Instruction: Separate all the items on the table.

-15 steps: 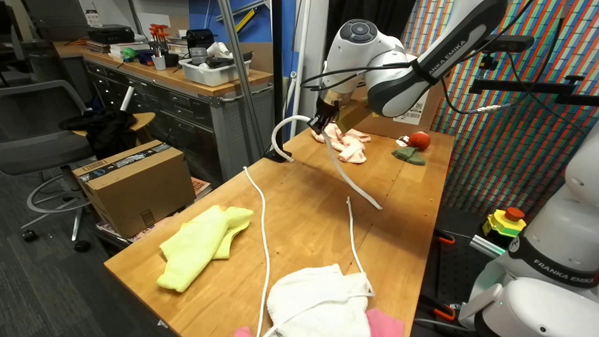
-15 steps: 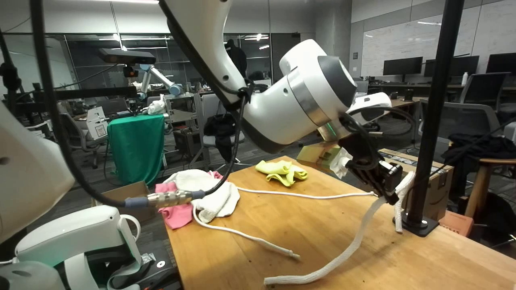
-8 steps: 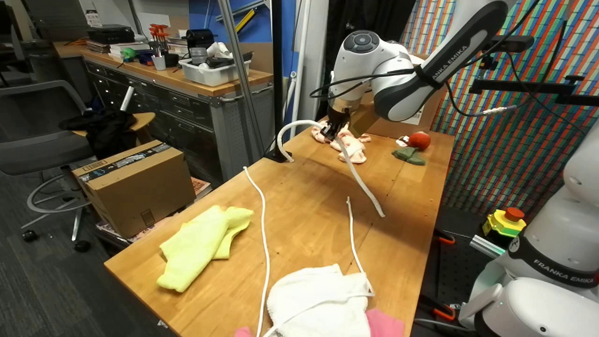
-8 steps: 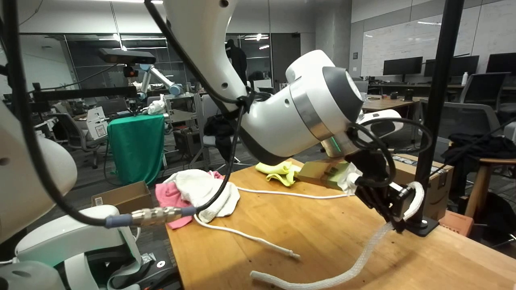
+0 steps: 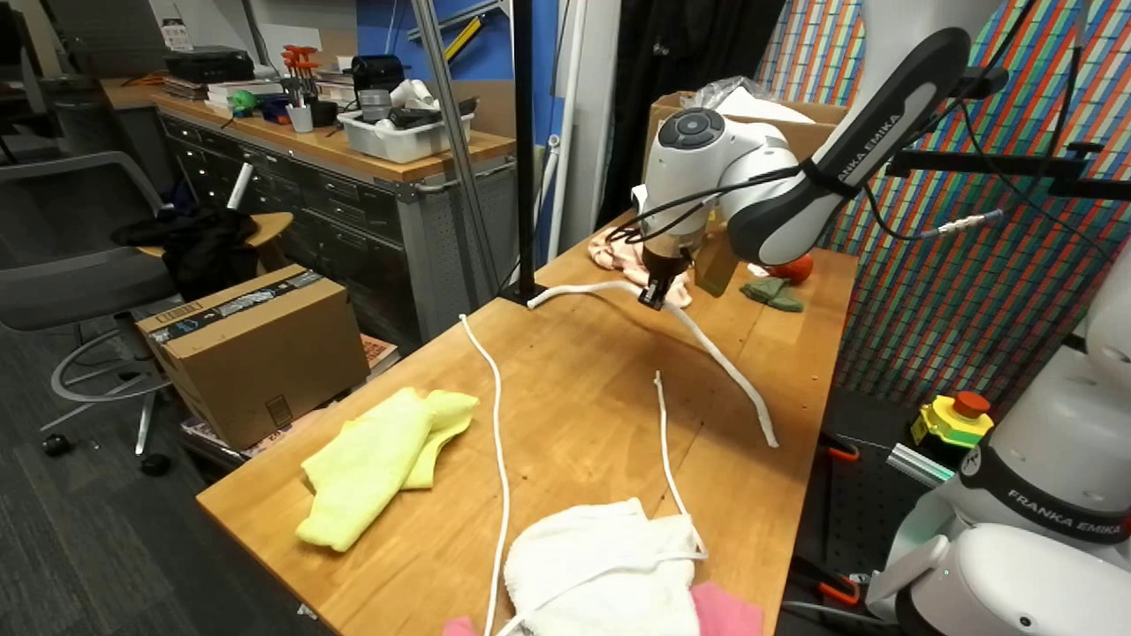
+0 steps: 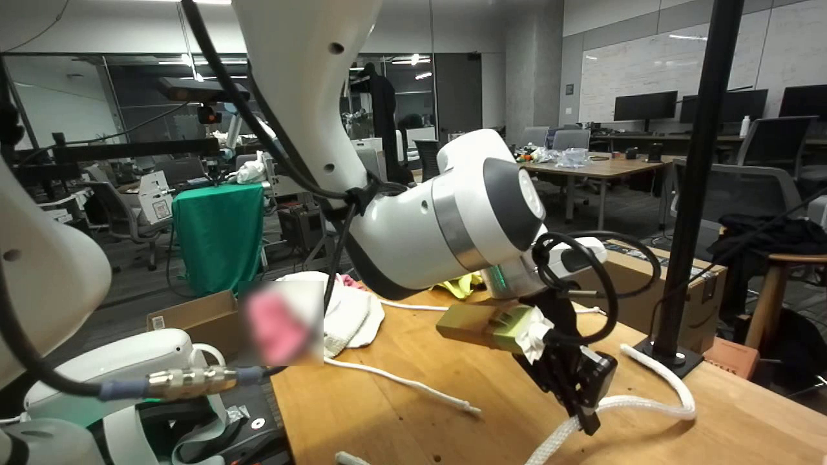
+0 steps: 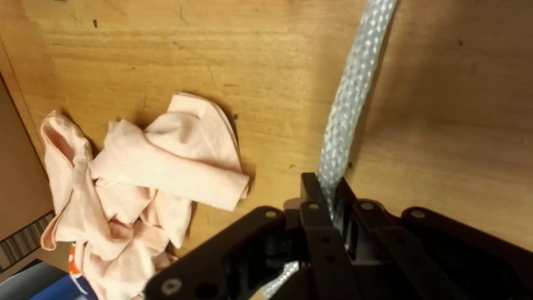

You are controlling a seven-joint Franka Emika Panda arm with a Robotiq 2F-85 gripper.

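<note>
A white rope was clamped in the gripper over the wood table. Red-handled tools were held in a white cup, oddments in a white bin, clear plastic in an open cardboard box. The red ball on the table was partly hidden by the arm. The white cloth was cut off below and the pink cloth beneath it blurred, each in an exterior view.

Bent arm, tight downward pincer
</note>
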